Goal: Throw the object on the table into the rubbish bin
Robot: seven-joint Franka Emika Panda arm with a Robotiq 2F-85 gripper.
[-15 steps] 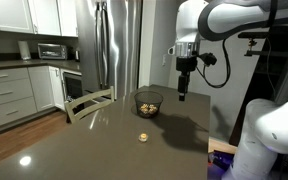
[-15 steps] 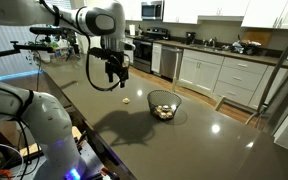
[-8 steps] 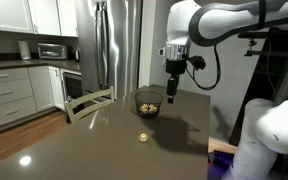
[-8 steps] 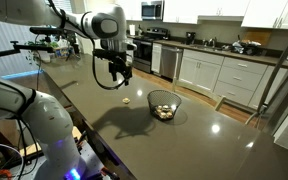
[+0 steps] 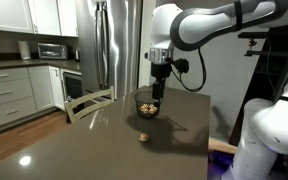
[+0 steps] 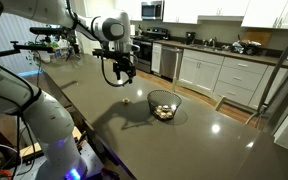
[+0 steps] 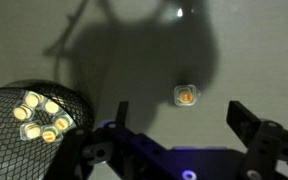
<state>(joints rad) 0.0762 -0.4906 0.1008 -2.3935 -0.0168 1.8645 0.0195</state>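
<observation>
Here the small pale, orange-centred object (image 7: pixel 186 96) lies loose while the gripper (image 7: pixel 174 110) hangs, jaws spread empty.

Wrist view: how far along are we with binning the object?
Done: nothing for this object; the bin holds several similar pieces. In hand: the tool is open and empty, hovering above the table. Left: the object lies on the table apart from the bin; grasp it, carry it over, drop it in.
</observation>
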